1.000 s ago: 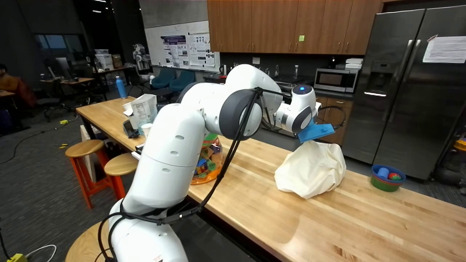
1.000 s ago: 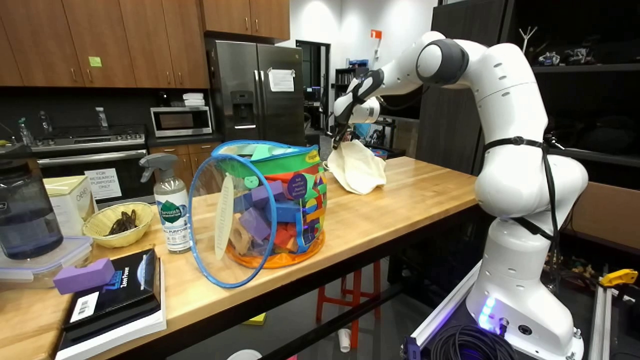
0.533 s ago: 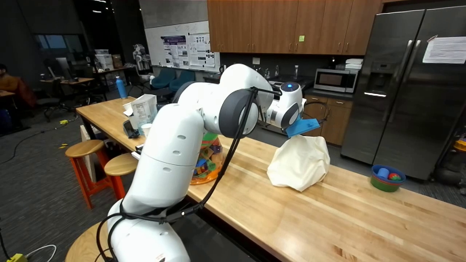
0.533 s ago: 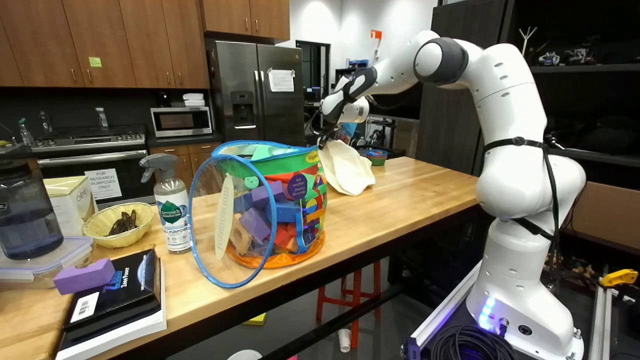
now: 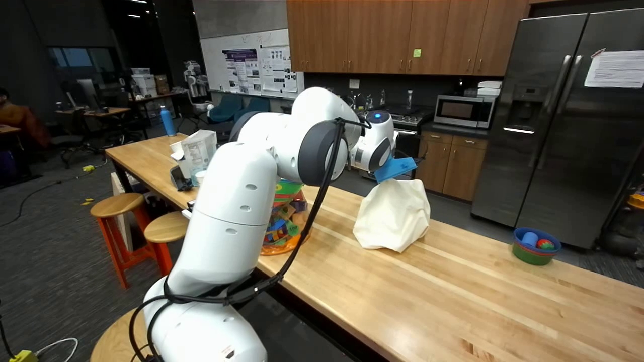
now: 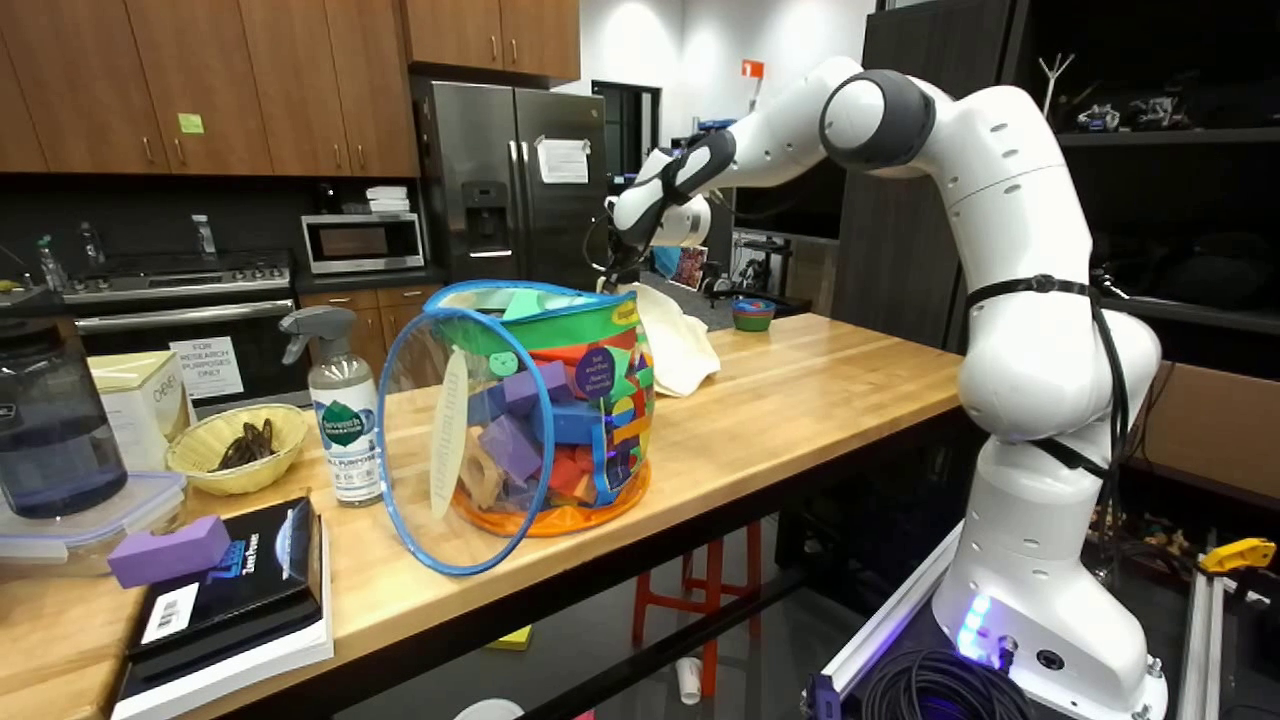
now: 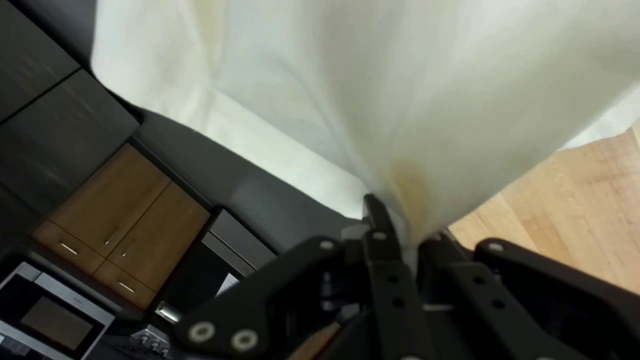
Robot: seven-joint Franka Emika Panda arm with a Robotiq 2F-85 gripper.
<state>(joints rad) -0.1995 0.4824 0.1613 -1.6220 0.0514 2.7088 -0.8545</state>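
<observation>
One end effector (image 7: 407, 234) clamped on one cream cloth (image 5: 394, 216), one block-filled bag (image 6: 592, 328) nearby

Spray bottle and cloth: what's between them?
The bag of blocks stands between the spray bottle and cloth in an exterior view, hiding part of the cloth.

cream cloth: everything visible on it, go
The cream cloth looks like soft, plain, opaque fabric, creased, with no print showing. The pincer is shut on it; folds fan out from that pinch, and the rest hangs over the wooden table, widening downward. Its lower part touches the table. In an exterior view, the toy-block bag hides part of it.
</observation>
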